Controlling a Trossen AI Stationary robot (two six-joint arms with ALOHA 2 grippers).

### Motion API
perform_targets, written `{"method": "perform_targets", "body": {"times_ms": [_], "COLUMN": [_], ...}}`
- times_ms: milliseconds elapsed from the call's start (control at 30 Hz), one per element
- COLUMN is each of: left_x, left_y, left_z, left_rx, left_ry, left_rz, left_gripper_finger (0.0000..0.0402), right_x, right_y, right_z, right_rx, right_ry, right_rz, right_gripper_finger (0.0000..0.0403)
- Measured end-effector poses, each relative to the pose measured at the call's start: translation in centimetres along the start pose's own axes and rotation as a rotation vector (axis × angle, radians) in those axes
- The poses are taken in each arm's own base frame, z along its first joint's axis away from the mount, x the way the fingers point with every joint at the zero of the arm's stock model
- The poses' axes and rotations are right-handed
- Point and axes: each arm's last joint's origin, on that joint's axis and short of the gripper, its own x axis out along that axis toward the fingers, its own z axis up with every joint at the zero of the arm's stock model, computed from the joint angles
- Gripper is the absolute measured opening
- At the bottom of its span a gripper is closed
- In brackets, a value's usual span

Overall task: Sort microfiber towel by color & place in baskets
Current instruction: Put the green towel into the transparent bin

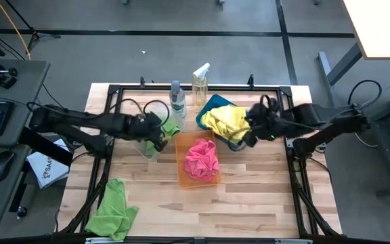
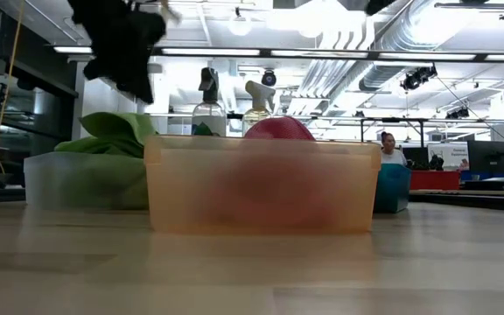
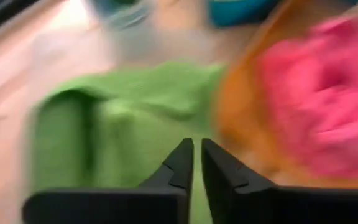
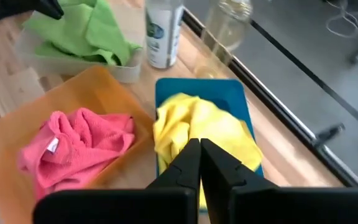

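A lime green towel (image 1: 169, 127) lies in the clear bin (image 1: 147, 148), with part of it over the bin's rim. My left gripper (image 1: 157, 133) hovers shut above that towel (image 3: 129, 118), with nothing between its fingers. A pink towel (image 1: 202, 158) sits crumpled in the orange bin (image 1: 183, 173). A yellow towel (image 1: 226, 120) fills the teal bin (image 1: 210, 104). My right gripper (image 4: 199, 155) is shut and empty high above the yellow towel (image 4: 210, 127). A second green towel (image 1: 114, 209) lies flat on the table near its near-left corner.
Two spray bottles (image 1: 177, 97) (image 1: 200, 83) stand at the far edge behind the bins. The three bins sit side by side in mid-table. Bare wood (image 1: 249, 203) spreads across the near half. A white sheet (image 1: 46, 169) lies off the left side.
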Motion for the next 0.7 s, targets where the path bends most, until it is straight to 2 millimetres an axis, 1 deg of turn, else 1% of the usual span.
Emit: {"method": "perform_targets", "body": {"times_ms": [33, 67, 167, 233, 300, 400, 467, 533, 600, 700], "left_x": [0.4, 0.9, 2.8, 4.2, 5.6, 6.7, 6.5, 5.6, 4.3, 1.7], "left_y": [0.7, 1.2, 2.7, 3.5, 4.5, 5.8, 6.0, 5.8, 5.3, 4.7], "left_z": [0.1, 0.1, -0.4, -1.1, -2.3, -3.4, -3.1, -2.1, -0.7, 1.2], "left_rx": [0.021, 0.042, 0.064, 0.046, 0.024, -0.043, -0.081, -0.082, -0.065, -0.056], "left_ry": [0.029, 0.048, 0.114, 0.149, 0.18, 0.224, 0.232, 0.203, 0.139, 0.05], "left_rz": [0.042, 0.062, 0.052, 0.024, 0.045, 0.092, 0.069, 0.019, -0.03, -0.118], "left_gripper_finger": [0.0013, 0.0012, 0.0005, 0.0002, 0.0002, 0.0001, 0.0001, 0.0001, 0.0001, 0.0], "right_x": [-0.6, -1.1, -2.3, -2.8, -3.2, -3.6, -3.8, -4.0, -4.0, -4.1], "right_y": [0.0, -0.1, 0.1, 0.4, 0.8, 1.4, 1.6, 1.7, 1.8, 1.8], "right_z": [-0.4, -0.9, -2.1, -2.7, -3.2, -3.7, -3.8, -3.9, -3.9, -3.9], "right_rx": [0.023, 0.043, 0.079, 0.091, 0.107, 0.116, 0.119, 0.123, 0.119, 0.117], "right_ry": [-0.002, -0.006, -0.007, -0.009, -0.016, -0.028, -0.042, -0.064, -0.083, -0.088], "right_rz": [-0.009, -0.017, -0.029, -0.032, -0.031, -0.013, -0.008, -0.012, -0.022, -0.024], "right_gripper_finger": [0.0009, 0.001, 0.0005, 0.0002, 0.0003, 0.0003, 0.0001, 0.0001, 0.0002, 0.0002]}}
